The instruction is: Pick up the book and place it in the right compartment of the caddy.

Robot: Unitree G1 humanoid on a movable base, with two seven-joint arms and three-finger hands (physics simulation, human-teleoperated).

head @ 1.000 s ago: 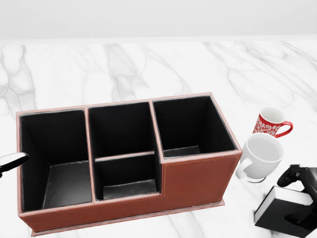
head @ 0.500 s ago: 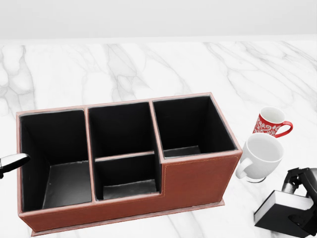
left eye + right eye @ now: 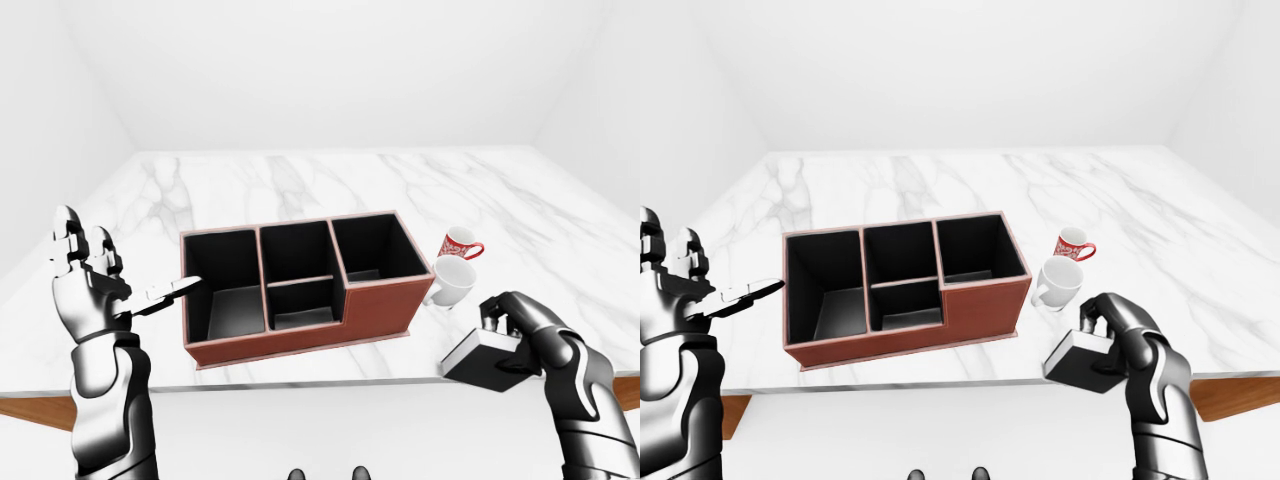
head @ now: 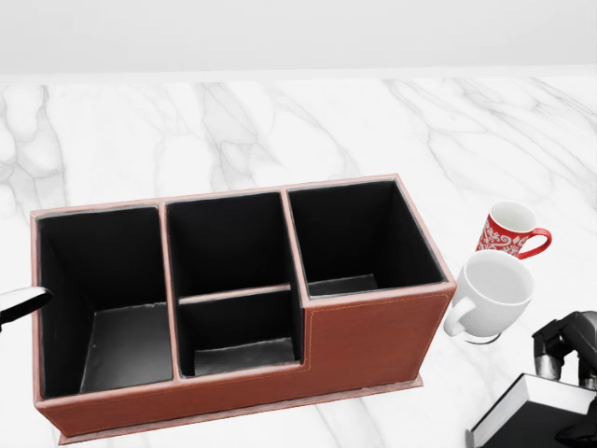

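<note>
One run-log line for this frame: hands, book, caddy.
right hand: shut on book, at table edge | left hand: open, raised | caddy: all compartments empty | placement: not yet done

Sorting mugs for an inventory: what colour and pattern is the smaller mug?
The smaller mug is red with a white ornamental pattern, clearest in the head view.

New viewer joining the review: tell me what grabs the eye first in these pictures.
The red-brown caddy with black compartments dominates the middle of the marble table. At the head view's lower right, the right hand grips the black book, just below a white mug and a red mug.
</note>
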